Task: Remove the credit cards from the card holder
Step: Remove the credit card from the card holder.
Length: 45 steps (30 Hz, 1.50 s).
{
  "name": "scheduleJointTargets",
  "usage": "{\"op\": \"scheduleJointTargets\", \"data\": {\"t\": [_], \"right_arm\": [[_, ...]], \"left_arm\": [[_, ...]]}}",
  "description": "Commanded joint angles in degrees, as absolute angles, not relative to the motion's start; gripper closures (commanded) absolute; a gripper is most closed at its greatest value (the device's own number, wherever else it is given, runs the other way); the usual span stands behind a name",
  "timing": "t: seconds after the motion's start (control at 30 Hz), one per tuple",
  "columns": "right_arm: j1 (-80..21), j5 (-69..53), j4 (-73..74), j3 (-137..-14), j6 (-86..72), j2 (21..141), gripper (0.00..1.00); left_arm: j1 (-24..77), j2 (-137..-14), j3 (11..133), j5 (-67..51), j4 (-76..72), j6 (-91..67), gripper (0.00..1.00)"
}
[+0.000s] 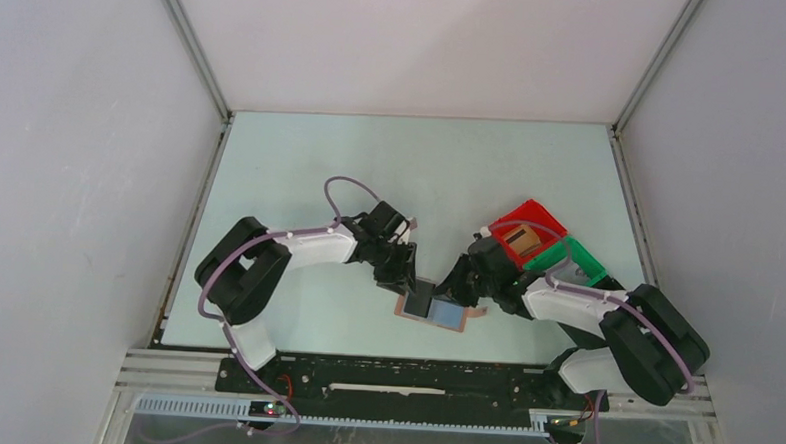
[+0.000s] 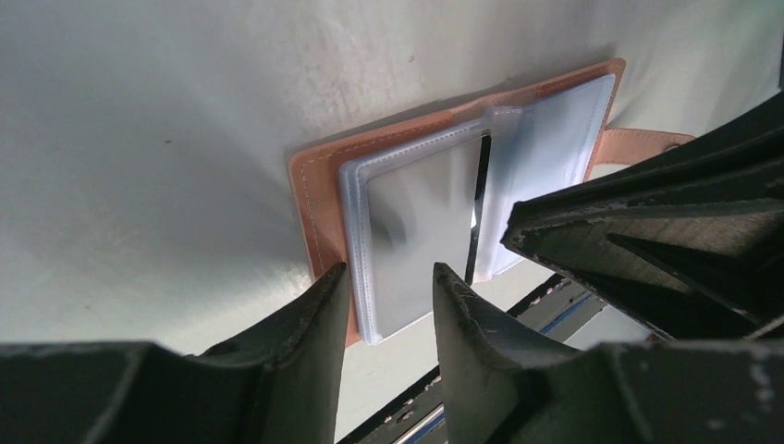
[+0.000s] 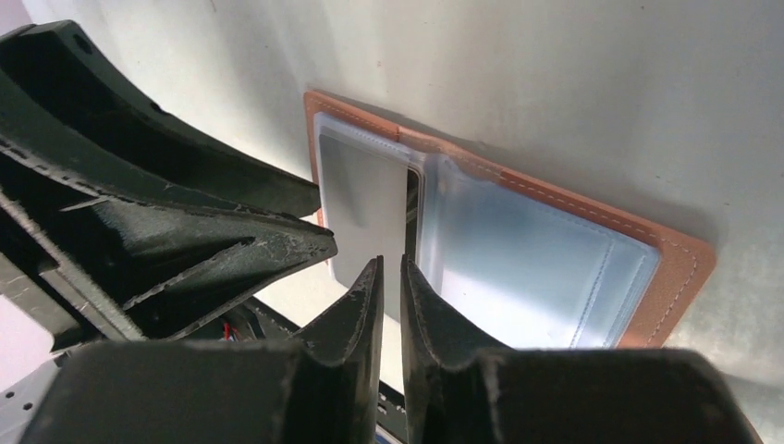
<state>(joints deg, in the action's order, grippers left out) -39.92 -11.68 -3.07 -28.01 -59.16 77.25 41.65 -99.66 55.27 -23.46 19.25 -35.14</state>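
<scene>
The card holder (image 1: pixel 433 311) lies open and flat near the table's front edge, tan outside with two blue-grey inner panels. In the left wrist view its tan border (image 2: pixel 319 176) frames a clear pocket with a grey card (image 2: pixel 416 231) in it. My left gripper (image 1: pixel 409 280) is open, its tips (image 2: pixel 388 273) straddling the near edge of that panel. My right gripper (image 1: pixel 458 290) hovers over the holder's middle fold (image 3: pixel 411 199), its fingers (image 3: pixel 390 266) almost together with nothing seen between them. The holder's right panel (image 3: pixel 536 268) looks pale and glossy. The side tab (image 2: pixel 647 143) sticks out.
A red bin (image 1: pixel 541 216) holding a tan object and a green bin (image 1: pixel 576 256) stand at the right, just behind the right arm. The black front rail (image 1: pixel 402 378) runs close to the holder. White walls enclose the table on three sides.
</scene>
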Motion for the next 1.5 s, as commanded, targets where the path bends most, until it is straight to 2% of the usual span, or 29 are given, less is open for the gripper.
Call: {"op": "scheduleJointTargets", "data": {"t": [0.0,0.23,0.63,1.23,1.47], "right_arm": [[-40.8,-11.1,-5.8,-27.8,-60.5,79.0,0.81],[-41.3,-10.7,-6.2,-27.5,-61.1,80.7,0.8],[-41.4,-9.6,-6.5,-25.4,-63.2,80.0,0.72],[-44.2,-4.0,-3.8,-23.6,-66.7,76.2,0.68],[-44.0,-7.7,-6.8,-25.7,-63.6,76.9,0.66]], "left_arm": [[42.3,-100.0,54.5,-22.7,16.9,-36.0,0.57],[42.6,-101.8,54.7,-22.3,17.1,-36.1,0.64],[42.8,-104.9,54.6,-19.5,18.5,-36.3,1.0],[42.7,-105.1,54.2,-19.4,18.2,-36.5,1.0],[41.6,-100.4,52.1,-15.8,18.2,-37.4,1.0]]}}
